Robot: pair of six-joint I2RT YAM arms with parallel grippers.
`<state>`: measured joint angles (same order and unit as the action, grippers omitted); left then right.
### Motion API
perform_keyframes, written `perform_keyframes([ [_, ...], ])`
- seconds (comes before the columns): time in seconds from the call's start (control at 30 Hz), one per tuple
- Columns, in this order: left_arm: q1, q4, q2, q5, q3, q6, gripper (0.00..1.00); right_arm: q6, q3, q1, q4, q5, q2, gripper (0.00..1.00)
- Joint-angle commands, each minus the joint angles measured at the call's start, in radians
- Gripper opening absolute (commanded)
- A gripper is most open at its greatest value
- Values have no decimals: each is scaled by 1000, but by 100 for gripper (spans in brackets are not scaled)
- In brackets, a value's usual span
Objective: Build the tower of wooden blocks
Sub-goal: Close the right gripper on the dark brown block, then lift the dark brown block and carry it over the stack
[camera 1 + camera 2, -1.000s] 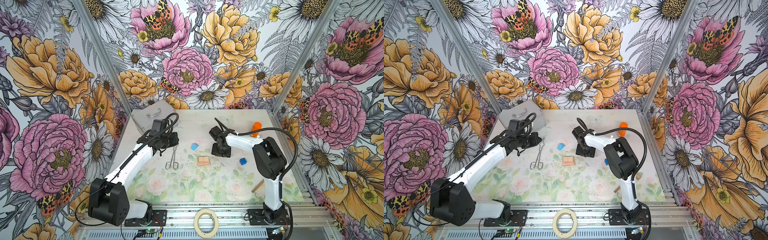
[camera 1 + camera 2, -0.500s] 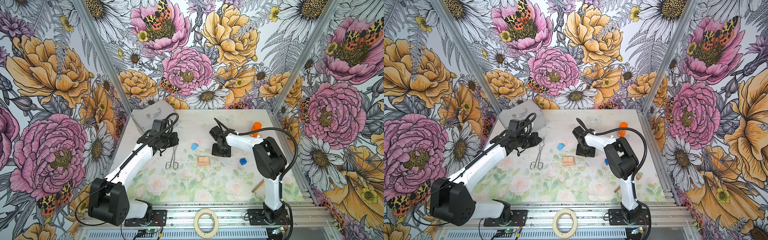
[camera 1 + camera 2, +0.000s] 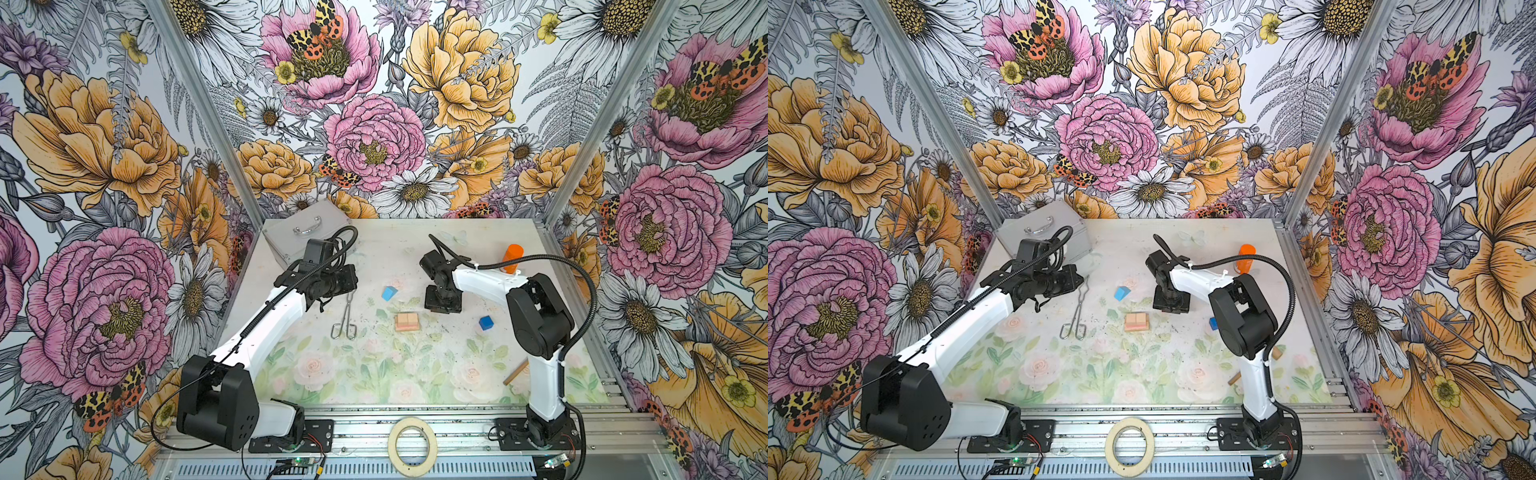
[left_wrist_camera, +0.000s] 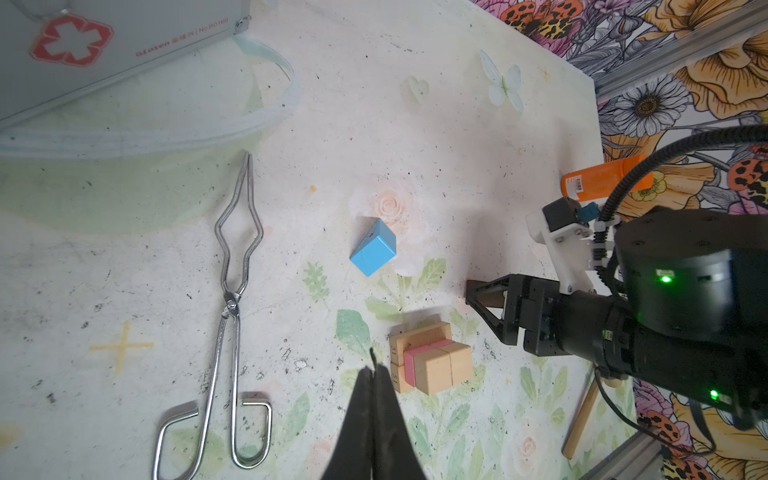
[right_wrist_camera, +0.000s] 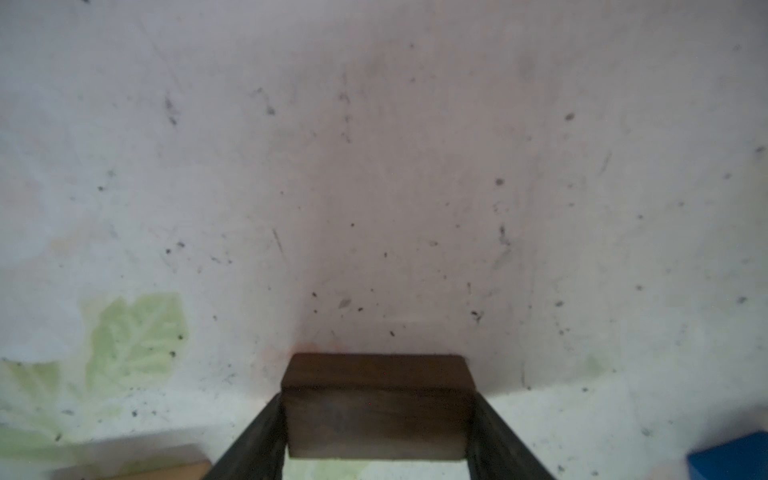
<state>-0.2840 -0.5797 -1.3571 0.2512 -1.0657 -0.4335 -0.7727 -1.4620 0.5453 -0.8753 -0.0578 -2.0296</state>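
tower (image 4: 432, 365): tan, pink | cube (image 4: 372, 247): light blue | bar (image 5: 378, 405): seemingly dark brown

The left arm (image 3: 270, 320) rises from its base at the near left and reaches forward and inward, its white forearm slanting up to a black wrist turned sideways. The left gripper (image 4: 374, 370) points across toward the right arm's side, its 2 fingers pressed flat together with nothing between them. The right arm (image 3: 536, 320) stands on its near-right base, bends at a black elbow and stretches its white forearm leftward. Its wrist turns down, so the right gripper (image 5: 377, 401) points downward, its 2 fingers (image 5: 257, 436) clamping a brown bar (image 5: 376, 370).
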Motion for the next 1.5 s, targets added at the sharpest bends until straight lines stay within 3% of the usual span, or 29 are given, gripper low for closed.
perform_keyframes([
  [0.0,-4,14,-8,-1,12,29,0,13,-31,-4,-12,-2,-2,65],
  [0.93,-7,15,-10,-4,14,30,0,10,-58,-5,-42,10,-51,67],
  [1.1,-4,16,-10,-6,15,30,0,9,-57,-5,-47,9,-47,60],
  [1.27,-4,15,-10,-3,15,30,0,18,-67,-5,-66,11,-27,42],
  [1.47,-3,15,-7,-6,15,30,0,38,-103,-4,-117,13,10,36],
])
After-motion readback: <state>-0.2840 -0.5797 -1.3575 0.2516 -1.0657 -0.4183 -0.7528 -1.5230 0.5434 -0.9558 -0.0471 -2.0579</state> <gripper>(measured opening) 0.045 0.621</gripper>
